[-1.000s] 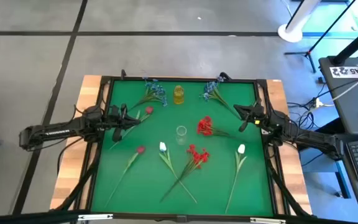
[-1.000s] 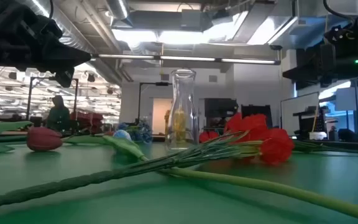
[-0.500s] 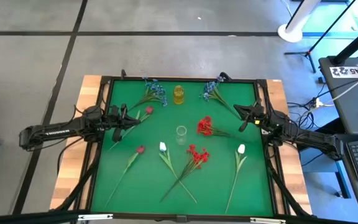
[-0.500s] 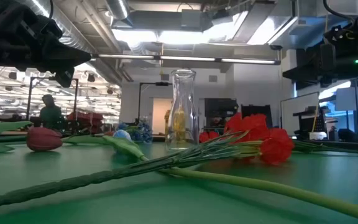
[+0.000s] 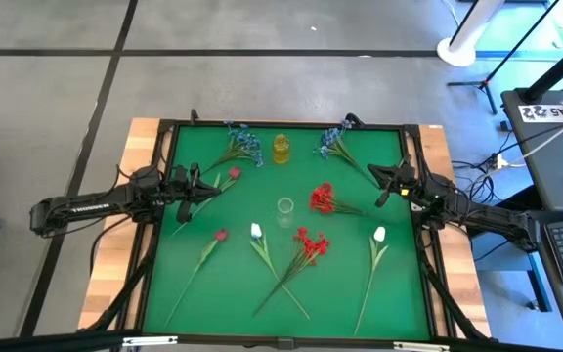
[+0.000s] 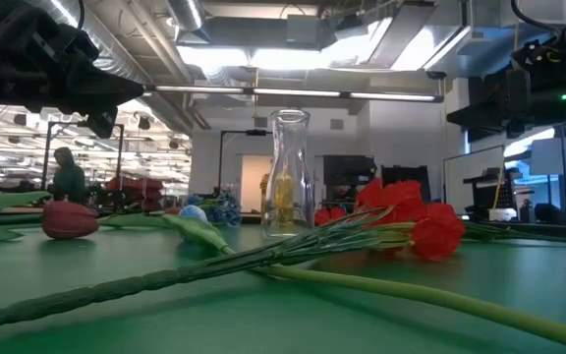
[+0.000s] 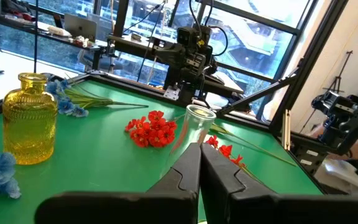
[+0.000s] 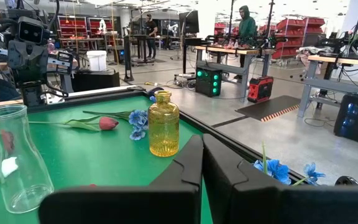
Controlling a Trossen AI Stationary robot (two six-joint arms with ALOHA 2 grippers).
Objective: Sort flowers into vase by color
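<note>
- The left gripper (image 5: 195, 184) hangs above the left edge of the green table (image 5: 194, 293) with its fingers pressed together and nothing between them. It looks like a waiting position.
- The right gripper (image 5: 387, 186) is in the same manner at the right edge, fingers closed and empty.
- No flower is in a vase yet, so I judge that the sorting is not begun.
- The clear vase (image 5: 284, 209) stands upright near the middle of the table, and the yellow vase (image 5: 281, 149) stands upright at the far edge, both easy to reach from either side.
- The flowers lie flat and spread apart: two blue sprigs (image 5: 245, 145) on both sides of the yellow vase, a red rosebud (image 5: 233, 174) just beside the left gripper, and another rosebud (image 5: 220, 236) nearer to the front.
- A red cluster (image 5: 322, 198) lies just beside the clear vase, and a second red cluster (image 5: 310, 243) is in front of it.
- One white bud (image 5: 255, 232) has its stem crossing the stem of the second red cluster, which can disturb a pick there; the other white bud (image 5: 379, 235) lies free on the right.
- A person (image 6: 67, 175) is seen far behind in the room, not near the table.
</note>
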